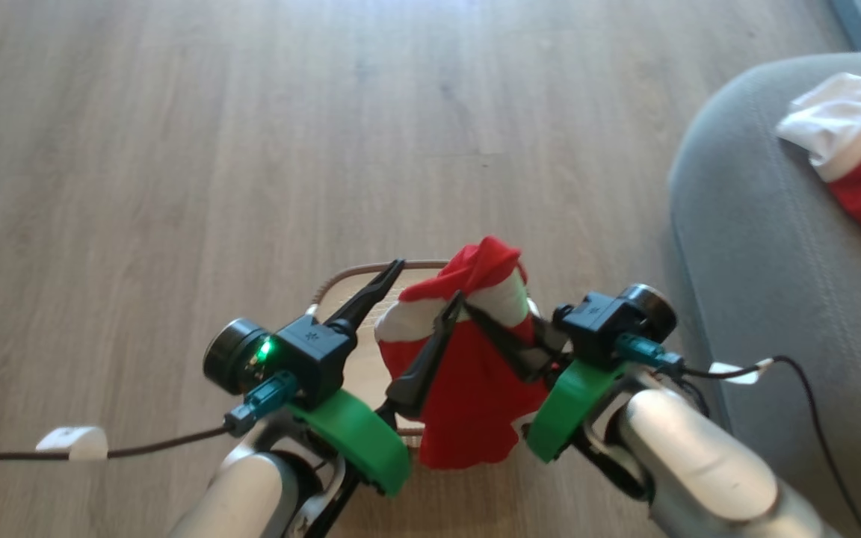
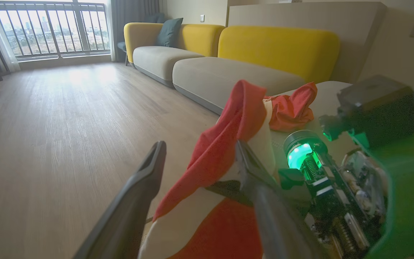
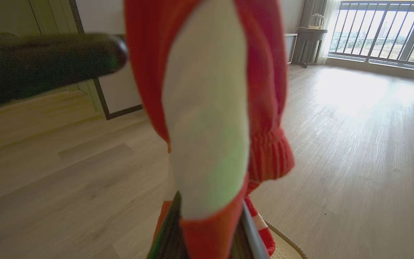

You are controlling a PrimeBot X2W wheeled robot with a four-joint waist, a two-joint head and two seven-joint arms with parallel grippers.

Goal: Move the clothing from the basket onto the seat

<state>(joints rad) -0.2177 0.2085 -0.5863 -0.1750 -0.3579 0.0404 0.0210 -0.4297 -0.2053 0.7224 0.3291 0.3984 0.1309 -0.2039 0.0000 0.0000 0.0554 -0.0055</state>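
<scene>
The clothing (image 1: 475, 381), bright red with white panels, hangs above the basket (image 1: 352, 275), whose brown braided rim peeks out behind it. My right gripper (image 1: 479, 317) is shut on the garment's upper part; in the right wrist view the fabric (image 3: 207, 118) rises from between its fingers (image 3: 252, 230). Beside it, my left gripper (image 1: 430, 282) stands open, one finger against the cloth and the other out over the rim. In the left wrist view the clothing (image 2: 225, 144) drapes between its spread fingers (image 2: 135, 194). To the right is the grey seat (image 1: 767, 269).
A second red and white garment (image 1: 860, 149) lies on the seat at the far right. Wooden floor (image 1: 251, 149) spreads ahead and to the left. Cables trail from both wrists. A yellow-backed sofa (image 2: 228, 61) stands along the wall in the left wrist view.
</scene>
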